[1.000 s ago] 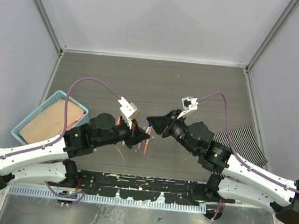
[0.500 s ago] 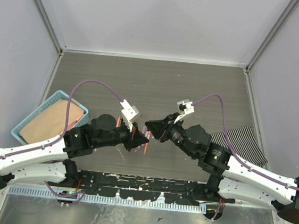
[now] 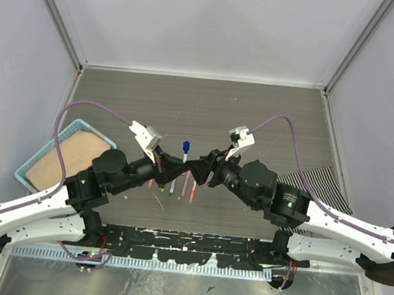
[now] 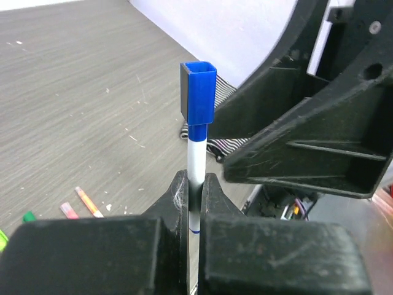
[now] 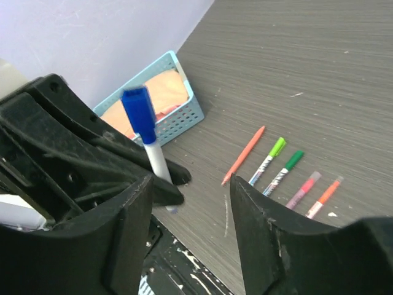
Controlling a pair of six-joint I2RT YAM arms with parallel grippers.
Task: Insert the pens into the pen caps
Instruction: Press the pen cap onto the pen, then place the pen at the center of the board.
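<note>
My left gripper (image 3: 172, 166) is shut on a white-barrelled pen (image 4: 197, 161) with a blue cap (image 4: 198, 92) on its upper end, holding it upright above the table. The capped pen also shows in the top view (image 3: 185, 151) and the right wrist view (image 5: 147, 138). My right gripper (image 3: 199, 167) is open and empty right beside it, with one finger (image 5: 132, 227) close to the barrel. On the table lie an orange pen (image 5: 244, 155), a light green-ended pen (image 5: 268, 161), a dark green-ended pen (image 5: 284, 172), a pink pen (image 5: 303, 189) and an orange-red pen (image 5: 325, 196).
A blue basket (image 3: 29, 160) with a tan pad stands at the left. A striped cloth (image 3: 323, 185) lies at the right under the right arm. The loose pens (image 3: 184, 186) lie in a row below the grippers. Walls close in the table on three sides.
The left wrist has risen a little, and the pen with the blue cap now stands in plain view between the grippers. The right gripper has risen slightly.
</note>
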